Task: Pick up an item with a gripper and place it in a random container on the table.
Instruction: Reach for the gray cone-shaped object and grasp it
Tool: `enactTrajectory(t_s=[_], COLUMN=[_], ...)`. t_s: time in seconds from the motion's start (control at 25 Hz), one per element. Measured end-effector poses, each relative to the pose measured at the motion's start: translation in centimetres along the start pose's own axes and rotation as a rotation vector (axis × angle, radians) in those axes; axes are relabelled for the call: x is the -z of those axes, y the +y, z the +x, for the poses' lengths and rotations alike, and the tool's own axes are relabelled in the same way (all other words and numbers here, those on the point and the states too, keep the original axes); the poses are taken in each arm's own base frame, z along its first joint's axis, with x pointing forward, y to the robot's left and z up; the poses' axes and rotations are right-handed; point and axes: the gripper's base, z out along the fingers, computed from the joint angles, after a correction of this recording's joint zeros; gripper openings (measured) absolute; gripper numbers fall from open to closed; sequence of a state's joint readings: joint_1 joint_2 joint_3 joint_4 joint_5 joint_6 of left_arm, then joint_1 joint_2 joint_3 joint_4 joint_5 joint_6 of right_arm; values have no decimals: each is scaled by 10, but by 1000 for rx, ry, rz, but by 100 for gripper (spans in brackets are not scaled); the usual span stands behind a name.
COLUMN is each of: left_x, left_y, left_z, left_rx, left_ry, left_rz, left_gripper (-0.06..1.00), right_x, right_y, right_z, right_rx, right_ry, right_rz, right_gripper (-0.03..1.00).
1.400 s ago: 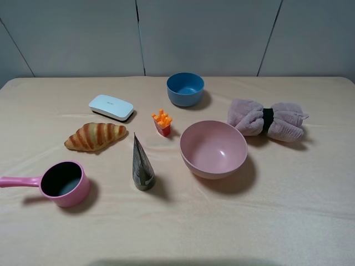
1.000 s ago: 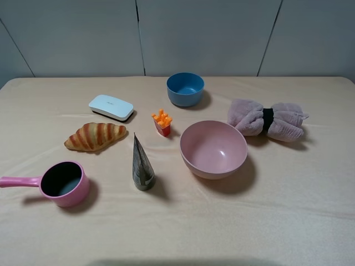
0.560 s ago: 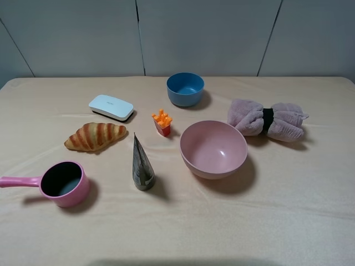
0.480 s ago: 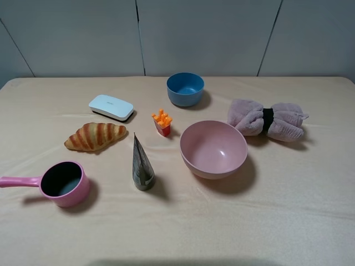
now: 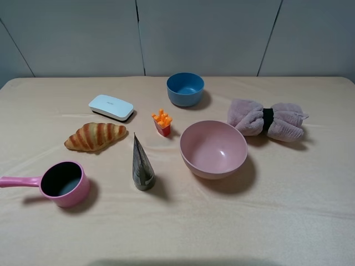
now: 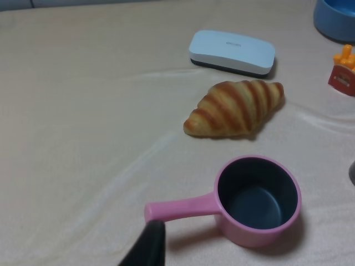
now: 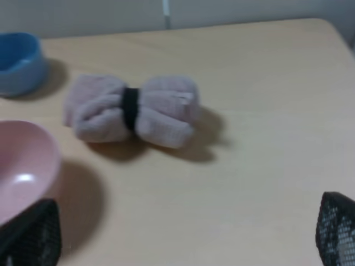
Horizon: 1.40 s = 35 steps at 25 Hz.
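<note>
The dark grey squeeze tube [image 5: 142, 163] stands on the cloth-covered table at centre left, its crimped end pointing up and its cap end down. The wide pale-pink bowl [image 5: 213, 168] stands just right of it, empty; part of it also shows in the right wrist view [image 7: 25, 166]. Neither arm shows in the exterior high view. In the right wrist view my right gripper [image 7: 183, 233] has its two fingertips far apart, empty, above the table near the bowl. In the left wrist view only one black finger [image 6: 151, 244] shows, near the saucepan's handle.
A blue bowl [image 5: 185, 88] stands at the back. Orange toy fries [image 5: 162, 122], a croissant [image 5: 95, 136] and a white case [image 5: 111, 106] lie to the left. A pink saucepan [image 5: 65, 183] sits front left. A rolled pink towel [image 5: 267, 119] lies right.
</note>
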<state>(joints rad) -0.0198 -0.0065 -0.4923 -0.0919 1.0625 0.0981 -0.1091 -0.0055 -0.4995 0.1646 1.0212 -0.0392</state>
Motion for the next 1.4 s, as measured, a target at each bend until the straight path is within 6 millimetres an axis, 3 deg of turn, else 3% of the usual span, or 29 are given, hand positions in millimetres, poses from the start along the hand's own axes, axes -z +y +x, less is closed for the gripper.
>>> enactTrajectory(t_s=[0.28,0.56,0.84,1.12,1.4], left_x=[0,0,0,0,0], left_y=[0,0,0,0,0], left_z=[0,0,0,0,0], left_rx=[0,0,0,0,1], left_ry=[0,0,0,0,0], left_rz=[0,0,0,0,0], left_gripper=[100,100,100,100,100], right_x=[-10,-35,-52,-81,-119], right_y=[6,13,21,30,58], right_z=[-32,-66,-81,-93,-111], right_rx=[46,120,156,179,282], right_ry=[86,192,236,323,425], right_rz=[-60,-169,-281,-364,-477], right_gripper=[69,69,69,69,69])
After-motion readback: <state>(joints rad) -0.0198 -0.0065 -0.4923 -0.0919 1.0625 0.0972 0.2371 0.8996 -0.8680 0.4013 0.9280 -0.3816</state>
